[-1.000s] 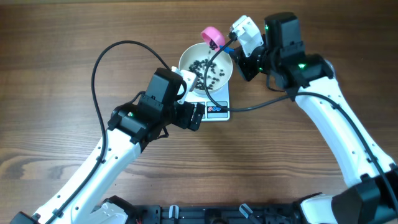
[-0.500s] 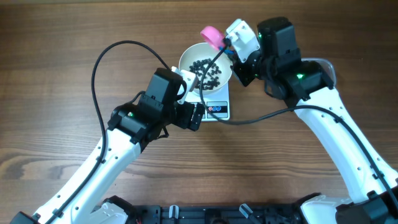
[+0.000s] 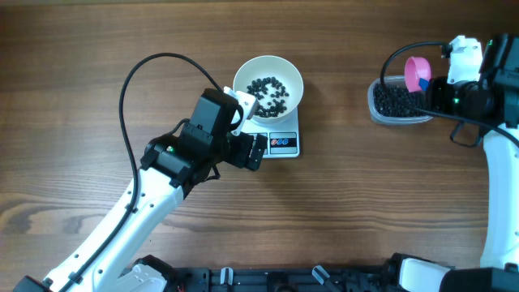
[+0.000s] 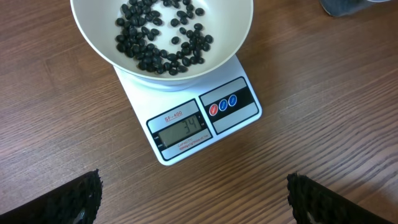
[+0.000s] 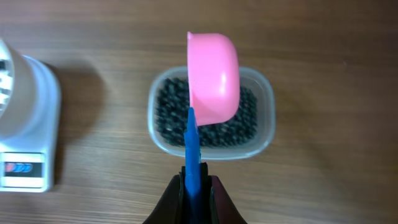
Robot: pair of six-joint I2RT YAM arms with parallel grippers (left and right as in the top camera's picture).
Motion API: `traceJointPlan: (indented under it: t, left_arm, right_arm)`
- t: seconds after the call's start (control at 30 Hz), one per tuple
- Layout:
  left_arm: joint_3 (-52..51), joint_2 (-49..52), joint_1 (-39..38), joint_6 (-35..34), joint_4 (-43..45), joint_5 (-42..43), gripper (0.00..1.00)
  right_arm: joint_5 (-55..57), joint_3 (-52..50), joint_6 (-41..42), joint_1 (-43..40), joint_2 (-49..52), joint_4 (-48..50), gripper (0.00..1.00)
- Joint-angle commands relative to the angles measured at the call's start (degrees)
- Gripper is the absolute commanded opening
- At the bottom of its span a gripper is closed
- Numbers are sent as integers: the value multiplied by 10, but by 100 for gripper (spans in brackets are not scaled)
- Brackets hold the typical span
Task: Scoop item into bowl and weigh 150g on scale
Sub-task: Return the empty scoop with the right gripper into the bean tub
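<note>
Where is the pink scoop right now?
In the overhead view the pink scoop is far right, over the clear tub of black beans, its blue handle clamped in the right gripper.

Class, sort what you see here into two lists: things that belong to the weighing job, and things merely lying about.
Job: beans, bowl, scale, clear tub of more beans, pink scoop held in the right gripper.
Lying about: only the black cable looping over the wooden table.
</note>
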Motion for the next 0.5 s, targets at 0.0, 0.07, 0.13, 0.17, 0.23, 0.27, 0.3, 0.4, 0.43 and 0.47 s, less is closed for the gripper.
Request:
traceJointPlan:
  t: [0.0, 0.07, 0.13, 0.17, 0.23, 0.27, 0.3, 0.4, 0.43, 0.47]
  left_arm:
    - [-5, 2, -1, -6, 0, -8, 100]
    - [-5, 2, -1, -6, 0, -8, 100]
    - [-5, 2, -1, -6, 0, -8, 100]
    - [-5, 2, -1, -6, 0, -8, 100]
    - [-5, 2, -1, -6, 0, -8, 100]
    - [-5, 2, -1, -6, 0, -8, 100]
    - [-5, 2, -1, -6, 0, -8, 100]
    - [-5, 2, -1, -6, 0, -8, 100]
    - [-5, 2, -1, -6, 0, -8, 100]
    - [-5, 2, -1, -6, 0, -8, 100]
  right_arm:
    - [83, 1, 18, -1, 37, -5, 4]
    - [87, 1, 23, -1, 62, -18, 4]
    - [102, 1, 46, -1, 84, -18, 4]
    - [104, 1, 47, -1, 97, -16, 4]
    - [104, 1, 47, -1, 132, -12, 4]
    - [104, 1, 48, -1, 144, -10, 4]
    - [104, 1, 51, -1, 152, -6, 4]
    - [74, 1, 60, 0, 169, 3, 4]
    - [59, 1, 60, 0, 173, 3, 5]
    - [44, 1, 59, 0, 177, 1, 4]
